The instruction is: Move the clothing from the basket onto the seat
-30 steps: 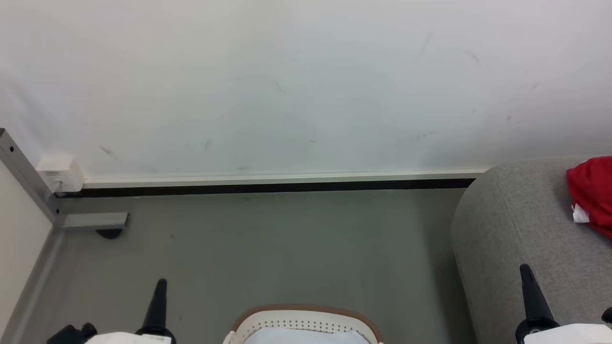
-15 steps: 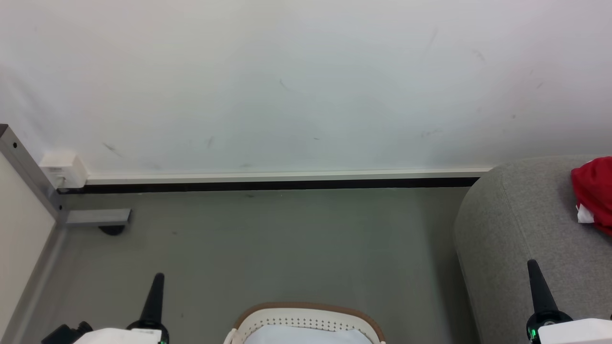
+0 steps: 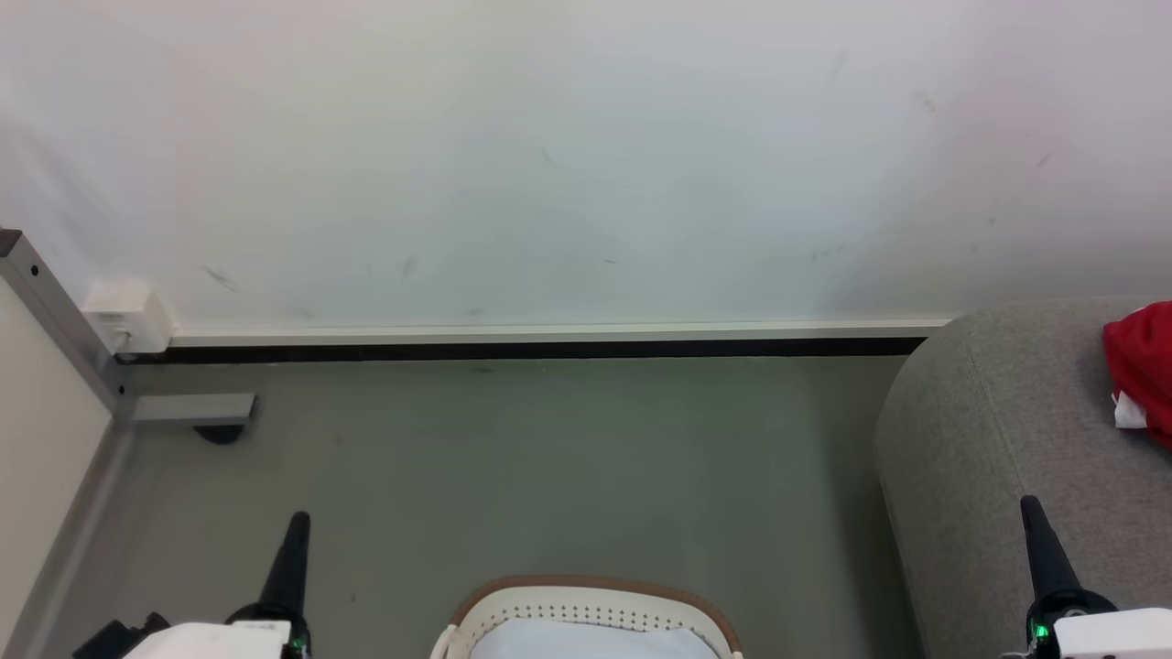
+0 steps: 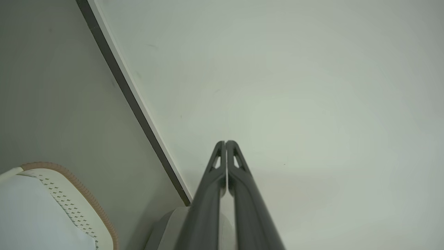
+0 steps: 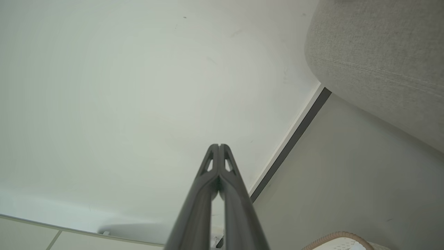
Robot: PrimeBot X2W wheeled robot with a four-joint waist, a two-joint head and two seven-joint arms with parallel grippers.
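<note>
Though the bottom edge cuts off both arms, the left gripper [image 3: 299, 522] points up over the floor [image 3: 549, 458], fingers pressed together. The basket [image 3: 586, 587], half cropped, holds what looks like pale cloth [image 3: 595, 641]. The right gripper [image 3: 1029, 505], fingers likewise together, stands before the seat [image 3: 989, 412], where the jersey [image 3: 1144, 366] lies, cut by the right edge.
</note>
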